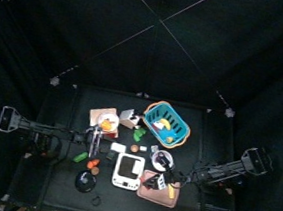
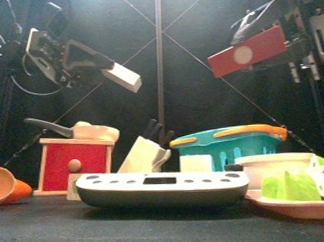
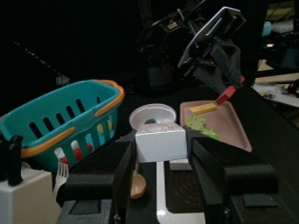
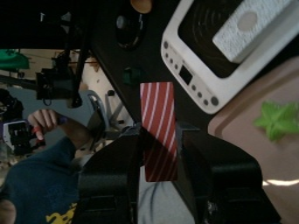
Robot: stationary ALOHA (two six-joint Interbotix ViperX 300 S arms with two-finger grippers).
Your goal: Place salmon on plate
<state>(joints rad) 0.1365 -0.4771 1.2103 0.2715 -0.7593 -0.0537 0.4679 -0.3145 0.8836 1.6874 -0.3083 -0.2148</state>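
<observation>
Red striped salmon slice (image 4: 159, 129) lifted, not yet on the pink plate (image 3: 237, 131)

Gripped in right claw (image 4: 160, 140) above plate; still to lower and let go; left claw (image 3: 163, 156) clenched on small white block (image 3: 162, 143)

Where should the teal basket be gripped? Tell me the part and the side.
Probably its orange rim, from above: the teal basket stands upright and open-topped, so the fingers can straddle its thin wall, one inside and one outside.
</observation>
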